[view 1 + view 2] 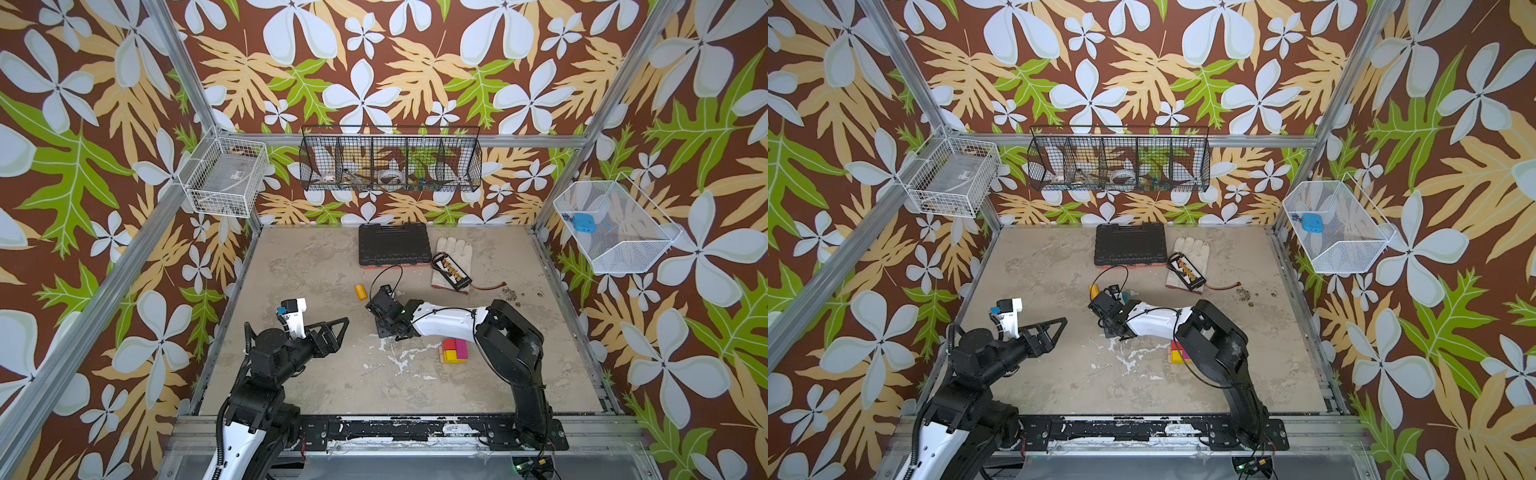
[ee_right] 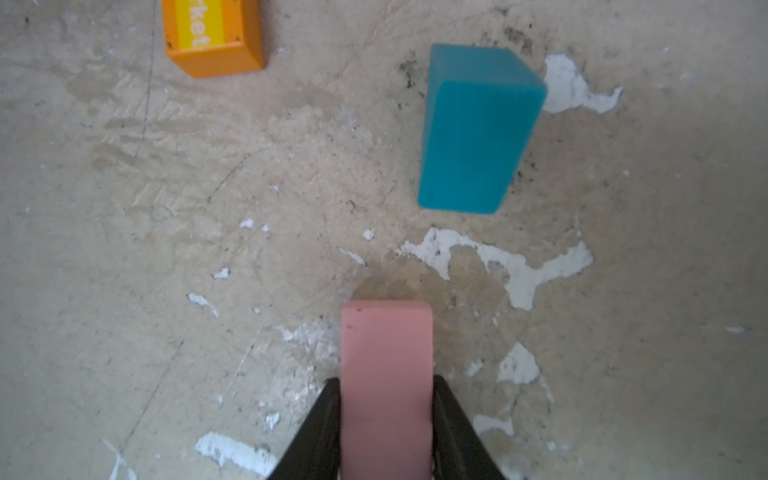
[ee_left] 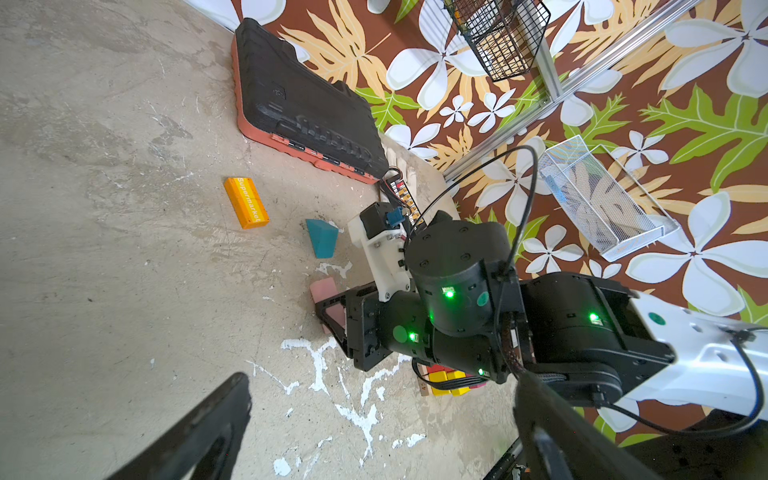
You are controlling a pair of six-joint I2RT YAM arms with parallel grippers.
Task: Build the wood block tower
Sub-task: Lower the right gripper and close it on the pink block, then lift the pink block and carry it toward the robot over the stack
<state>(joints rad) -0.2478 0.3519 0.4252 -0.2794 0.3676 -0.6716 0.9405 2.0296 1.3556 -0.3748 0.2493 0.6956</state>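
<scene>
Wood block tower (image 1: 454,351), a small stack of yellow, pink and red pieces, stands on the table (image 1: 311,374) close to the right arm's base, partly under its forearm. The right arm reaches low across the middle with its wrist turned down, and the right gripper (image 2: 386,386) pinches a pink block (image 2: 386,353) from both sides, a teal block (image 2: 478,133) and an orange block (image 2: 212,37) lying apart from it. The left arm is folded back on its own side, the left gripper (image 1: 338,330) pointing toward the middle with its fingers spread wide.
</scene>
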